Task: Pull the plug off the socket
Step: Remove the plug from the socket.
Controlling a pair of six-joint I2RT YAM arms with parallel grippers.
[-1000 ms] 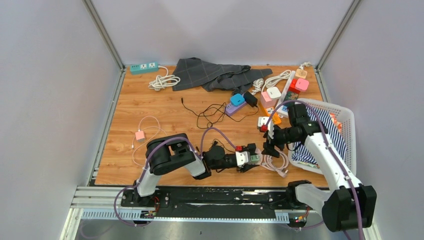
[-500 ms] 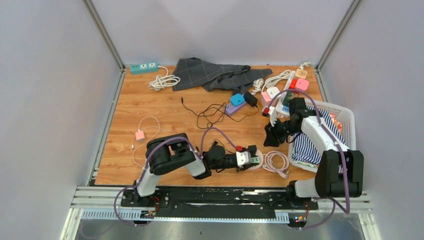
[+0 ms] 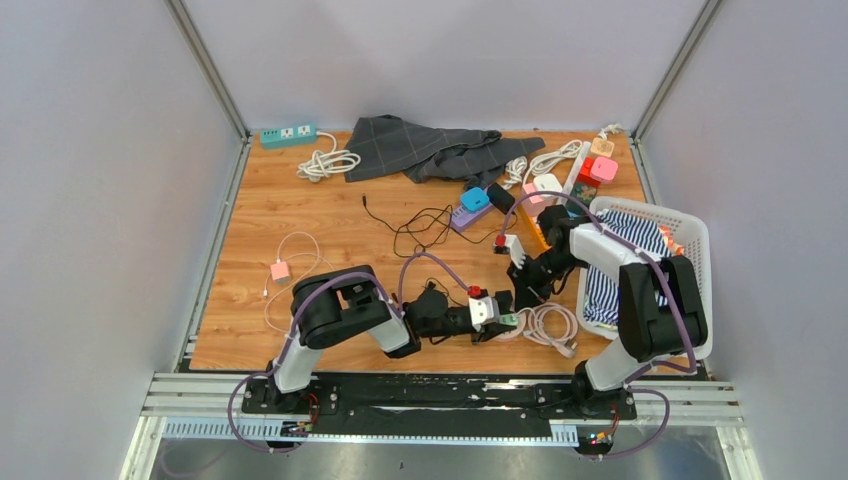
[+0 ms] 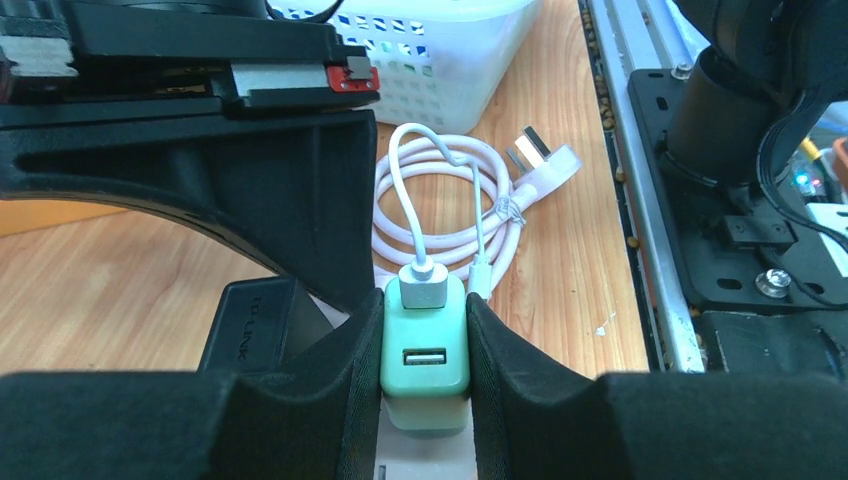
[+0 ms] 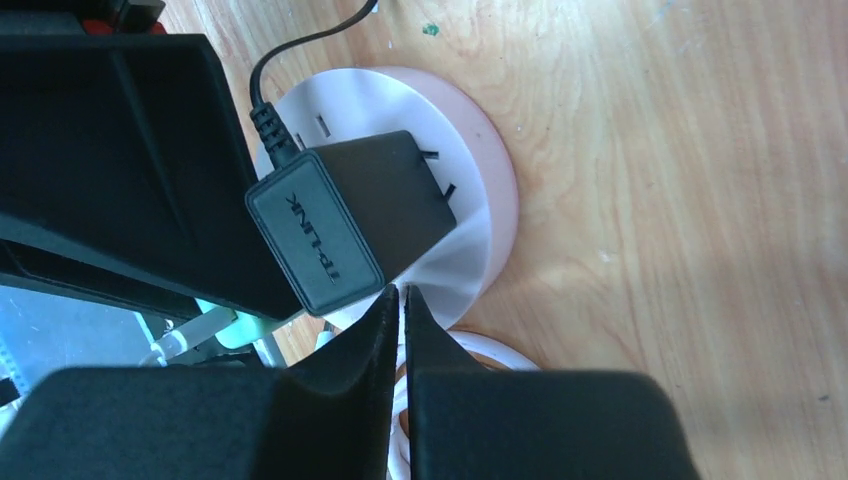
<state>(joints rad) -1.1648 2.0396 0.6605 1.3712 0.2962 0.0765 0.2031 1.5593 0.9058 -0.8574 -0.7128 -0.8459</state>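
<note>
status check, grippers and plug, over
Left gripper clamped on green charger, charger seated in socket. Right gripper shut, empty, tips at socket edge. Black adapter plugged in alongside.

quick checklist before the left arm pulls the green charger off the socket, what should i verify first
1. Left gripper gripping the green charger: ok, its fingers press both sides.
2. Charger seated, not yet pulled: ok, its base sits against the round white socket.
3. Right gripper bracing the socket: cannot tell. Its fingers are shut on nothing, with the tips at the socket's rim, and contact is unclear.
4. White cable slack: ok, it lies in a loose coil.
5. Black adapter out of the way: cannot tell. It is plugged into the same socket, close beside the left fingers.
</note>
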